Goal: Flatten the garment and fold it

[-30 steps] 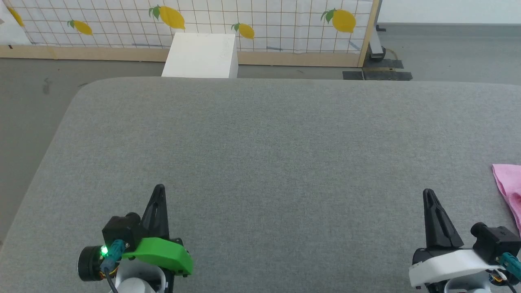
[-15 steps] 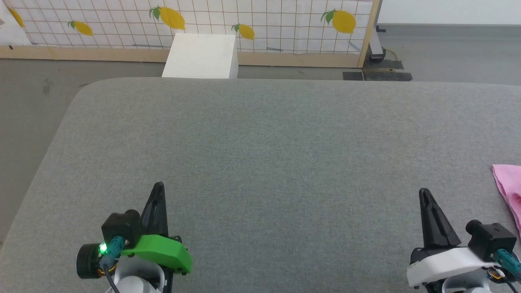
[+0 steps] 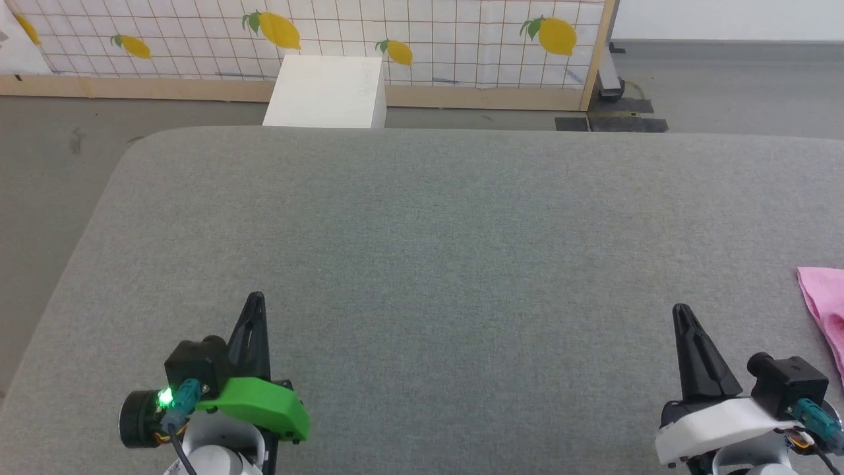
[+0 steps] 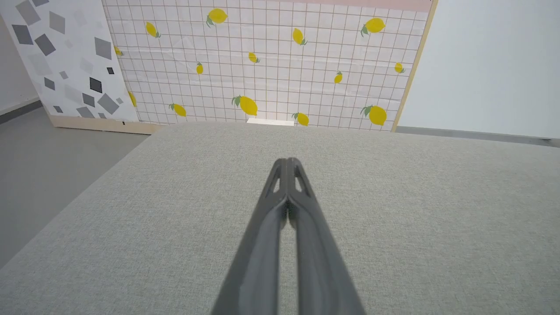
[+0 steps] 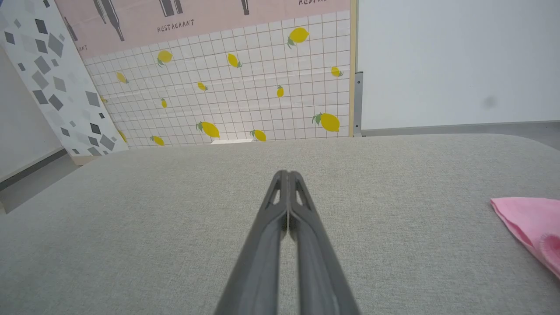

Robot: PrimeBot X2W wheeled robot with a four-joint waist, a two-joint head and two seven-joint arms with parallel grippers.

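A corner of the light pink garment (image 3: 824,300) lies on the grey padded table (image 3: 435,218) at the far right edge of the head view; most of it runs out of the picture. In the right wrist view the garment (image 5: 531,227) rests flat at the right, a bit of gathered waistband showing. My right gripper (image 3: 680,310) hovers left of it, apart from the cloth, shut with nothing held. My left gripper (image 3: 256,298) is at the lower left, shut and empty. Both wrist views show the finger pairs pressed together: left gripper (image 4: 286,161), right gripper (image 5: 286,173).
A white box (image 3: 326,89) stands on the floor behind the table's far edge. A lemon-print tiled panel (image 3: 422,33) lines the back. The table's rounded left corner (image 3: 138,148) drops off to grey floor.
Both grippers have drifted slightly up and left in the head view. The garment has not moved.
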